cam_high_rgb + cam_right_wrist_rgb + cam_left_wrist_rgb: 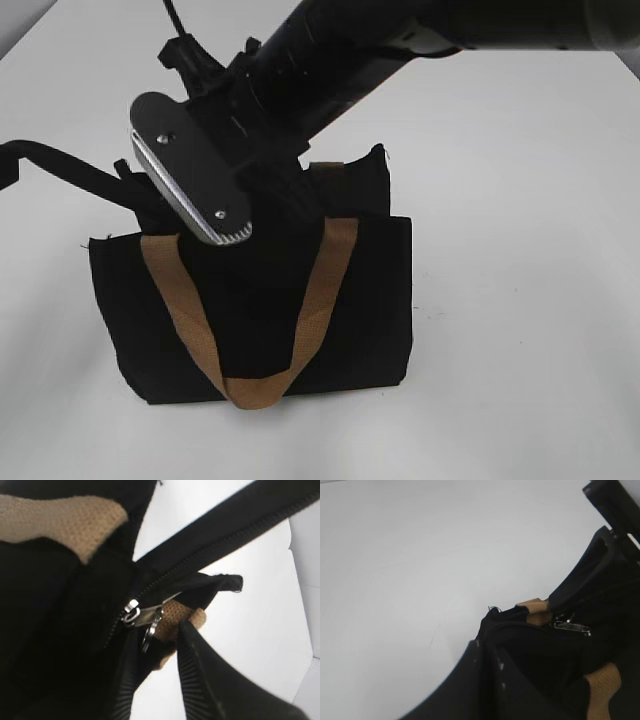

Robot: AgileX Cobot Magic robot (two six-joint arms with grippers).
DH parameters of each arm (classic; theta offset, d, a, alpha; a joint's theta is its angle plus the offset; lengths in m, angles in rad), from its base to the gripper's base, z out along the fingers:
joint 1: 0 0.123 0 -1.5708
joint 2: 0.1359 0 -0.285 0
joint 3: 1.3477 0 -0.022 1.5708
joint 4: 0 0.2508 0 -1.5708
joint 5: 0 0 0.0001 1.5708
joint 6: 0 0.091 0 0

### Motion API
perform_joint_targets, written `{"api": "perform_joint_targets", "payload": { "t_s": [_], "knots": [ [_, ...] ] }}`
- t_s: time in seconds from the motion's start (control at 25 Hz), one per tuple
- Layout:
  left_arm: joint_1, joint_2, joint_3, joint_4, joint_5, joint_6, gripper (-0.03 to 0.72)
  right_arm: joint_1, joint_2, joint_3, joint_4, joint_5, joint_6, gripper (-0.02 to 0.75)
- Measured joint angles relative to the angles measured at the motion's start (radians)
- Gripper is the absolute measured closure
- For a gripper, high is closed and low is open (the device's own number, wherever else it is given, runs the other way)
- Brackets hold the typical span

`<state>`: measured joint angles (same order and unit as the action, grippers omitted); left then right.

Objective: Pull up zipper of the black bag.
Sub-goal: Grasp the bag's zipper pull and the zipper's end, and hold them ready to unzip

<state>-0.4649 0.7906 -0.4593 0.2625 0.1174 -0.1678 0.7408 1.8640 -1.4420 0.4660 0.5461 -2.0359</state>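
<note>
The black bag [350, 320] stands upright on the white table, one tan handle [320, 290] hanging down its front. The zipper [200, 555] runs along its top edge. The silvery pull tab [142, 616] lies between the tips of my right gripper [157, 630], which is open around it, with the tab close to the left finger. The tab also shows in the left wrist view [572, 626]. My left gripper [487, 650] is shut on the bag's top corner fabric, out of sight past the left edge of the exterior view [125, 175].
My right arm [330, 60] reaches in from the upper right over the bag's top and hides the opening. A metal plate [190, 180] on its wrist sits above the bag. White table [520, 300] surrounds the bag.
</note>
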Motion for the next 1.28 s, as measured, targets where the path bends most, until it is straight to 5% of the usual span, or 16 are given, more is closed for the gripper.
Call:
{"api": "perform_joint_targets", "payload": {
  "t_s": [0.2, 0.44, 0.72, 0.96, 1.28],
  "knots": [
    [0.000, 0.000, 0.000, -0.001, 0.000, 0.000, 0.685, 0.000, 0.000, 0.000, 0.008, 0.000, -0.107, 0.521],
    [0.000, 0.014, 0.000, -0.002, -0.002, 0.000, 0.685, 0.000, 0.000, 0.000, 0.024, 0.000, -0.142, 0.731],
    [0.001, 0.061, 0.000, -0.005, -0.010, -0.001, 0.685, 0.000, -0.002, 0.000, 0.022, -0.017, -0.110, 0.738],
    [0.001, 0.044, 0.000, 0.003, 0.011, -0.001, 0.685, -0.036, -0.077, 0.000, -0.004, 0.064, 0.059, 0.738],
    [0.001, 0.040, 0.000, 0.012, 0.106, -0.001, 0.685, -0.113, -0.164, 0.000, -0.146, 0.364, 0.464, 0.738]
  ]
}}
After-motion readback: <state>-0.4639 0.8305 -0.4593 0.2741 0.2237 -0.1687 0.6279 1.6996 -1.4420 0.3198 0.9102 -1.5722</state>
